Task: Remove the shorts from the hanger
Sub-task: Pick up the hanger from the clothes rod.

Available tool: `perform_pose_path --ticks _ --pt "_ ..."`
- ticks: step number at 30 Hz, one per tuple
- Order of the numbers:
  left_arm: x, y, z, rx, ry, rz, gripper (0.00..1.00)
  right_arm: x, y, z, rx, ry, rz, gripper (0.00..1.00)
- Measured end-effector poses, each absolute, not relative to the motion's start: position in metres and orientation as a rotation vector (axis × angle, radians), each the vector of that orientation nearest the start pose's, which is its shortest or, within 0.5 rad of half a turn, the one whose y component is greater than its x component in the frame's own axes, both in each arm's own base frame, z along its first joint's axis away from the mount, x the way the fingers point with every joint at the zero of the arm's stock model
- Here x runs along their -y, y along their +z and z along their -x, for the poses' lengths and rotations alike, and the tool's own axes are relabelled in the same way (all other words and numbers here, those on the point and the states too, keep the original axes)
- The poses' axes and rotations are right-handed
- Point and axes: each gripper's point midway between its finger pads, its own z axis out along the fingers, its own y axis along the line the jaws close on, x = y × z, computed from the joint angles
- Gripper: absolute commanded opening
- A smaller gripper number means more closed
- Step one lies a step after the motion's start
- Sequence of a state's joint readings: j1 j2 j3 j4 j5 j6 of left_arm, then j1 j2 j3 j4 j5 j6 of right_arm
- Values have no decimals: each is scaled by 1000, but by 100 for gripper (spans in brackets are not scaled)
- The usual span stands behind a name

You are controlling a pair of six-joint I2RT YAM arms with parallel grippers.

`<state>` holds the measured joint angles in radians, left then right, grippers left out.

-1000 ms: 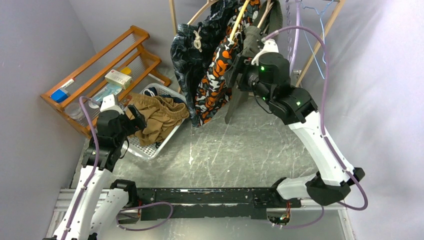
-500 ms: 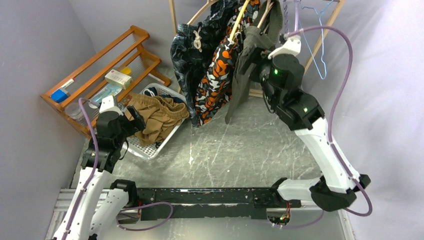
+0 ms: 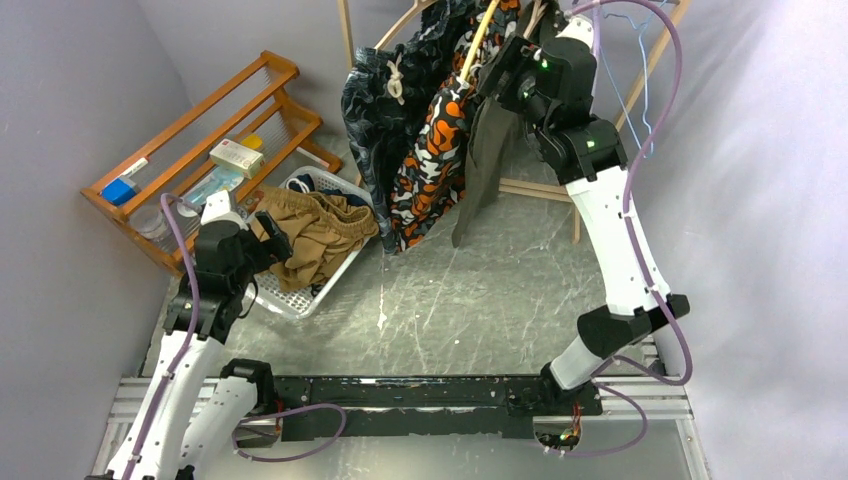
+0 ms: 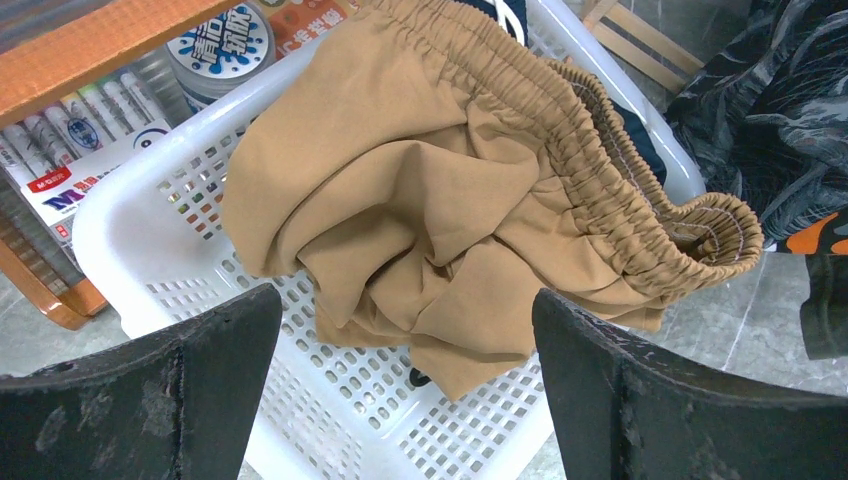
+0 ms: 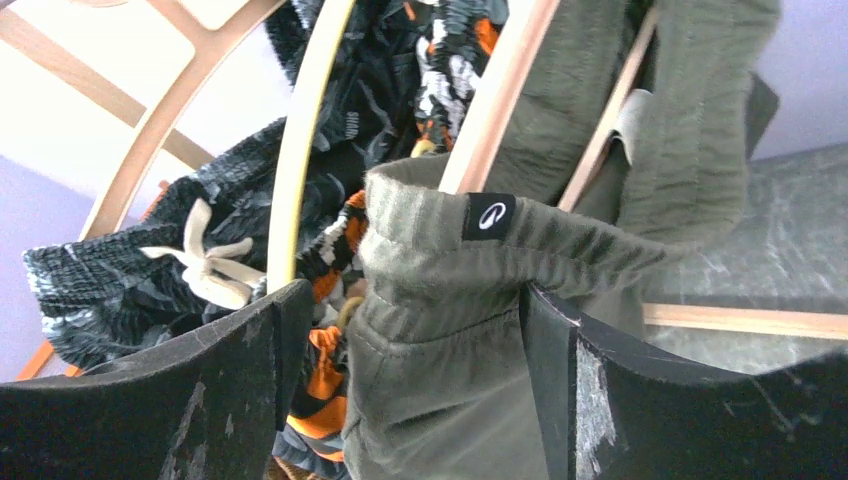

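Three pairs of shorts hang at the back: dark leaf-print with a white drawstring (image 3: pixel 375 110), orange-black-white camouflage (image 3: pixel 432 160) and olive-grey (image 3: pixel 487 150). My right gripper (image 3: pixel 503 75) is high up at the olive-grey pair. In the right wrist view it (image 5: pixel 405 320) is open, with the olive-grey waistband (image 5: pixel 440 260) between the jaws, under a wooden hanger (image 5: pixel 500 90). My left gripper (image 3: pixel 275 240) is open and empty above the tan shorts (image 4: pixel 430 190), which lie in the white basket (image 4: pixel 330 400). A bit of navy fabric (image 4: pixel 640 140) shows under them.
An orange wooden shelf rack (image 3: pixel 200 130) with boxes and pens stands at the far left beside the basket (image 3: pixel 290 298). A yellow hanger (image 5: pixel 300 150) carries the camouflage pair. A blue wire hanger (image 3: pixel 630 90) hangs at the back right. The wooden stand's bar (image 3: pixel 535 188) crosses behind the right arm.
My right arm has stretched up and back, bringing its gripper from the olive-grey shorts' middle to their waistband near the hanger. The left arm has not moved.
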<state>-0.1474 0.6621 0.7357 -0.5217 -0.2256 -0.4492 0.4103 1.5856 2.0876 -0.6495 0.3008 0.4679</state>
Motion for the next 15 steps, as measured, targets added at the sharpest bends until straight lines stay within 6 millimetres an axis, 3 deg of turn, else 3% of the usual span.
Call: perform_pose_path --ticks 4,9,11,15 --pt "17 208 -262 -1976 -150 442 99 -157 474 -434 -1721 415 -250 68" --pt "18 208 -262 -1978 -150 441 99 -150 466 -441 -1734 352 -268 51" --pt "18 207 -262 -1981 -151 440 100 -141 462 -439 -1734 307 -284 51" --pt "19 204 -263 -1995 -151 438 99 -126 459 -435 -1729 225 -301 65"
